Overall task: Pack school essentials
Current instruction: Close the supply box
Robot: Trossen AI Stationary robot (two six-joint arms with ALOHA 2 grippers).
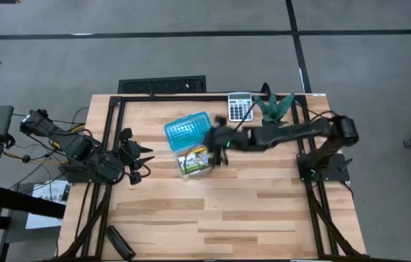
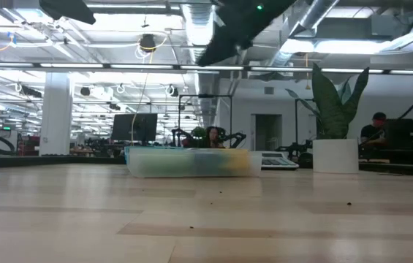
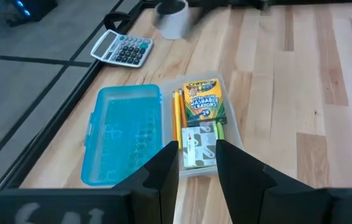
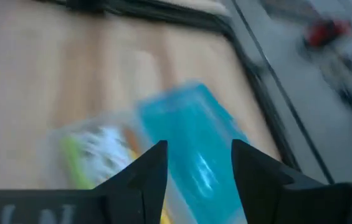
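An open pencil box lies near the table's far middle. Its blue lid (image 1: 188,129) (image 3: 123,134) (image 4: 191,143) is flat beside its clear tray (image 1: 194,161) (image 3: 235,84). In the tray are a yellow-green crayon packet (image 3: 204,99), orange and yellow pencils (image 3: 177,115), a green-white block (image 3: 199,146) and a green pen (image 3: 220,130). I see no scissors and no tiny blue piece. My right gripper (image 1: 216,138) (image 4: 200,165) hovers open above the lid. My left gripper (image 1: 140,156) (image 3: 195,168) waits open, left of the box. In the low view the box (image 2: 191,162) rests flat on the table.
A grey calculator (image 1: 240,106) (image 3: 123,48) and a potted plant (image 1: 274,105) (image 2: 335,109) stand at the far edge, right of the box. A black object (image 1: 118,244) lies at the near left corner. Bare wood (image 1: 227,211) fills the near half.
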